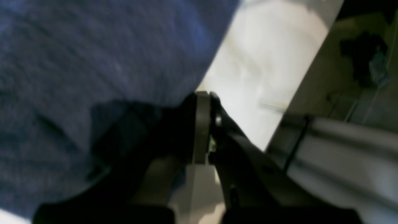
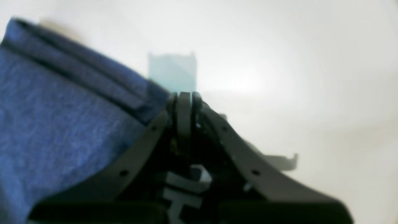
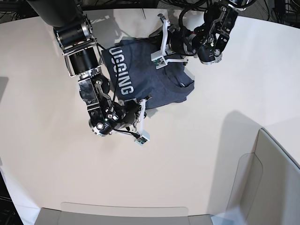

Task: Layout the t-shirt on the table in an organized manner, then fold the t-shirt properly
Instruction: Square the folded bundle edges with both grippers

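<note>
Bare table [image 3: 187, 154] wide open in front, t-shirt [image 3: 145, 75] flanked by both arms, translucent panels [image 3: 262, 178] blocking one corner

Dark heathered navy-grey on the t-shirt [image 3: 154, 79], and there are the white block letters [image 3: 123, 70] running down the printed side. Up close beside the left gripper [image 1: 203, 96] the cloth reads a bluer, flecked navy. The right gripper [image 2: 184, 97] is black, with white lettering on the t-shirt behind its tips. Off-white, plain and unmarked, the table [image 3: 197, 159] all around. Pale grey, see-through panels [image 3: 262, 187] stand well off from both tools.
</note>
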